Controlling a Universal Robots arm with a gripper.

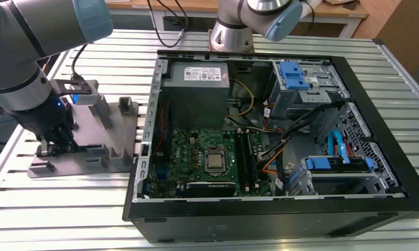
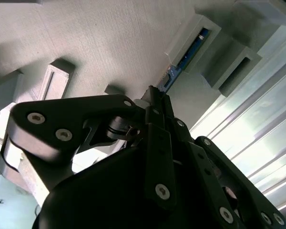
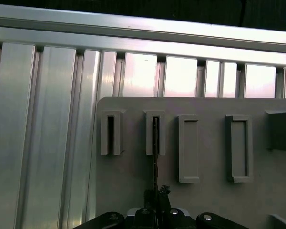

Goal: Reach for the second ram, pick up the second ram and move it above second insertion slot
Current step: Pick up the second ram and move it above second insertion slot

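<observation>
Silver ribbed alu table [image 1: 70,219] carries everything. On it, toward the exterior view's right, lies a big black PC case [image 1: 265,222], side off, w/ a green motherboard [image 1: 202,151] on its floor. At the far edge stands the grey base of another robot arm [image 1: 230,29].

At the exterior view's left, the grey & pale-blue jointed robot arm [image 1: 21,68] bends down over a flat grey plastic fixture [image 1: 108,138] w/ upright blocks, which sits just beside the case's left wall. Both wrist views show the fixture plate [image 3: 128,176] [image 2: 86,38] and its row of slotted blocks.

The black two-finger gripper [image 1: 53,149] is low over the near-left part of the fixture. In the first wrist view the gripper [image 3: 156,193] is in line w/ one slotted block; in the second wrist view its tip [image 2: 155,95] sits just above the plate.

The thin flat dark-green second ram [image 3: 155,157] stands on edge, its far end in that block's slot and its near end btwn the fingers. In the second wrist view the second ram [image 2: 188,52] shows a blue-green strip inside the block. The fingers are clenched on the stick's near end.
</observation>
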